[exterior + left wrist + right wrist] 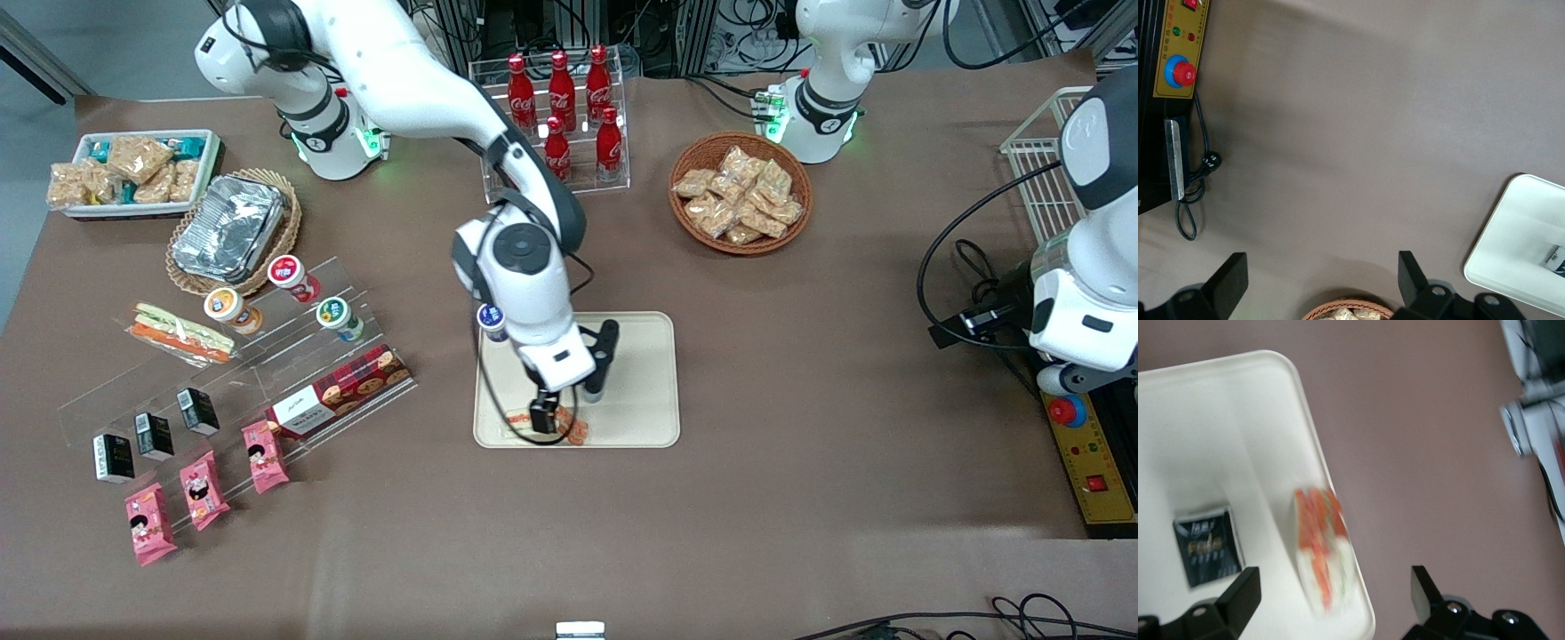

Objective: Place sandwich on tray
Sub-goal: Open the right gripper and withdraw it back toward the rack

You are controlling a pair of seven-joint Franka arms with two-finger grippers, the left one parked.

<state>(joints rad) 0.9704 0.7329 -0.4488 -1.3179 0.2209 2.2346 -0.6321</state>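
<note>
The triangular wrapped sandwich (573,433) lies on the cream tray (642,373), close to the rim nearest the front camera. The right wrist view shows its red-orange and green filling (1321,550) on the tray (1218,433), blurred. My right gripper (544,420) hangs well above the sandwich and partly hides it in the front view. In the right wrist view the gripper (1331,597) is open, with its fingers wide apart on either side of the sandwich and not touching it.
A small black packet (1207,545) also lies on the tray. Toward the working arm's end are a long striped sandwich (182,333), yogurt cups, a cookie box (338,391), a foil container (228,227) and a snack bin (133,173). Cola bottles (564,98) and a snack basket (740,191) stand farther back.
</note>
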